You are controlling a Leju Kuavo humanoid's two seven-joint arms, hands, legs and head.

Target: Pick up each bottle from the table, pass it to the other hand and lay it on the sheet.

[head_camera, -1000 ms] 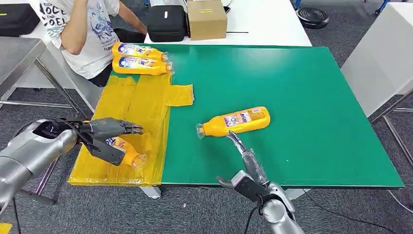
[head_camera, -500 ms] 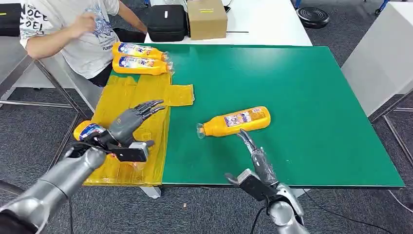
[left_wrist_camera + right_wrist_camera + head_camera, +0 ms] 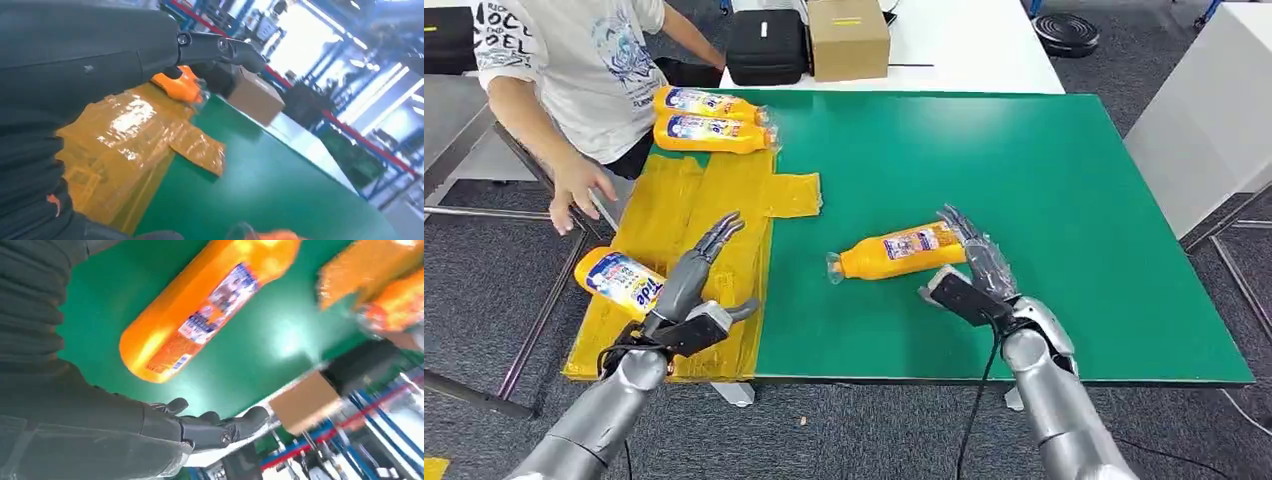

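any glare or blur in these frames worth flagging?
Head view: sharp, evenly lit. Left wrist view: ceiling light glares off the yellow sheet, the windows behind are blown out, and the left hand is dark. Right wrist view: the bottle is fairly sharp, a bright hotspot sits on the green table, and the far bottles are smeared.

The table is covered in plain green, and the sheet on its left side is glossy translucent yellow, while the bottles are orange-yellow with blue-and-white labels and clear caps. The left hand and right hand are grey with darker fingers on silver arms. The person's shirt is white with dark lettering and a blue print, the box is brown cardboard with a yellow sticker, the case beside it is black, and the floor is dark grey carpet.
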